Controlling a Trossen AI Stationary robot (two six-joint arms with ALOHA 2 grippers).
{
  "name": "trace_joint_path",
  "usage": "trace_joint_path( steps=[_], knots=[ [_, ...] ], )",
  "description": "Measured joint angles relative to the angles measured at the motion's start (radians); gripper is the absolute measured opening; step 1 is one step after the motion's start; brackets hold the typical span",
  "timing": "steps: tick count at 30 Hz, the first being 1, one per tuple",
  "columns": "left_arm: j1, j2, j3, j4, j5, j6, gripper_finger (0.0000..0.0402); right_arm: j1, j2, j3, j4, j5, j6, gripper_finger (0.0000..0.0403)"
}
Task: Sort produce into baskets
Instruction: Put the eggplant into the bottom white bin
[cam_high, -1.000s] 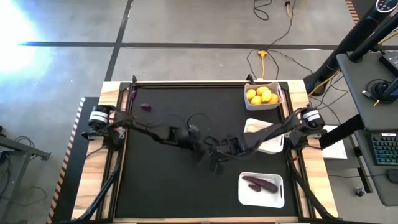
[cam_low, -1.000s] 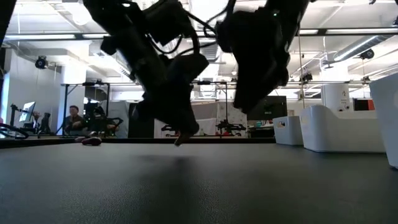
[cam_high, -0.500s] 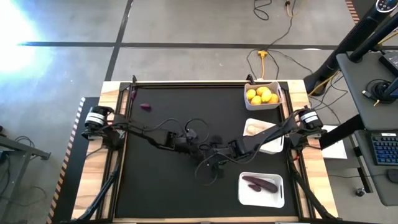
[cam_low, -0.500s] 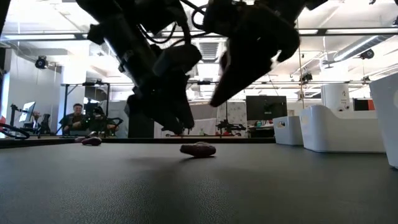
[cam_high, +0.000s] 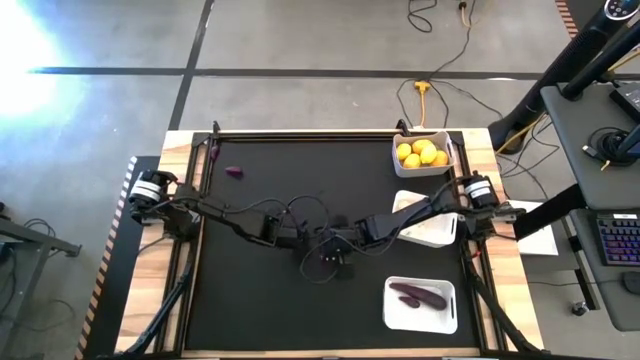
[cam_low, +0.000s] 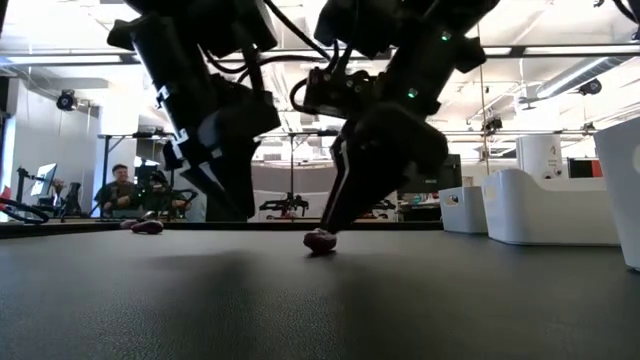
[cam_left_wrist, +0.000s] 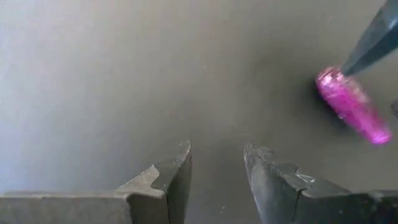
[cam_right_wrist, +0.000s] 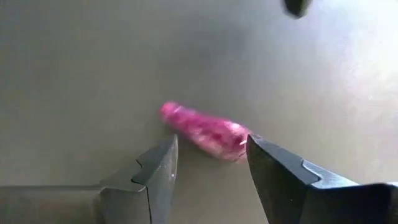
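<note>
Right pincer (cam_right_wrist: 208, 163): fingers spread apart, lowered over a small purple elongated eggplant piece (cam_right_wrist: 204, 131) lying on the black counter (cam_high: 260, 290) near its middle; one fingertip (cam_right_wrist: 258, 146) just beside the piece, contact cannot be told.

Left pincer (cam_left_wrist: 216, 163): open, holding nothing, just left of that piece.

Three white shallow rectangular plastic baskets along the right edge: far with yellow lemons (cam_high: 422, 153), middle (cam_high: 435, 232), near with dark purple eggplants (cam_high: 418, 296).

High view: purple eggplant piece (cam_right_wrist: 204, 132) concealed beneath the right gripper (cam_high: 330, 258); middle basket (cam_high: 436, 234) partly covered by the arm.
</note>
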Motion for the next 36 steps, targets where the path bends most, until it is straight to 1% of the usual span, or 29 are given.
trace_joint_path(
  steps=[4,5,9,15,20,26,31,36],
  knots=[
    [0.0,0.0,-0.004,-0.008,-0.022,-0.001,0.0127,-0.025,0.0,0.001,0.006,-0.02,-0.04,0.0179],
    [0.0,0.0,-0.004,-0.009,-0.031,-0.001,0.0126,-0.032,0.0,0.001,0.007,-0.042,-0.044,0.0178],
    [0.0,0.0,-0.004,-0.012,-0.065,-0.001,0.0125,-0.056,0.002,-0.001,0.011,-0.184,-0.097,0.0176],
    [0.0,0.0,-0.005,-0.014,-0.081,0.006,0.0125,-0.056,0.041,0.007,0.025,-0.244,-0.216,0.0178],
    [0.0,0.0,-0.006,-0.017,-0.089,0.016,0.0125,-0.057,0.07,0.026,0.023,-0.252,-0.207,0.0178],
    [0.0,0.0,-0.007,-0.024,-0.089,0.015,0.0125,-0.061,0.074,0.043,0.009,-0.258,-0.214,0.0178],
    [0.001,0.0,-0.007,-0.024,-0.089,0.009,0.0125,-0.069,0.074,0.044,0.01,-0.266,-0.184,0.0179],
    [0.0,0.0,-0.011,-0.022,-0.089,-0.002,0.0125,-0.073,0.074,0.043,0.009,-0.266,-0.177,0.0193]
  ],
)
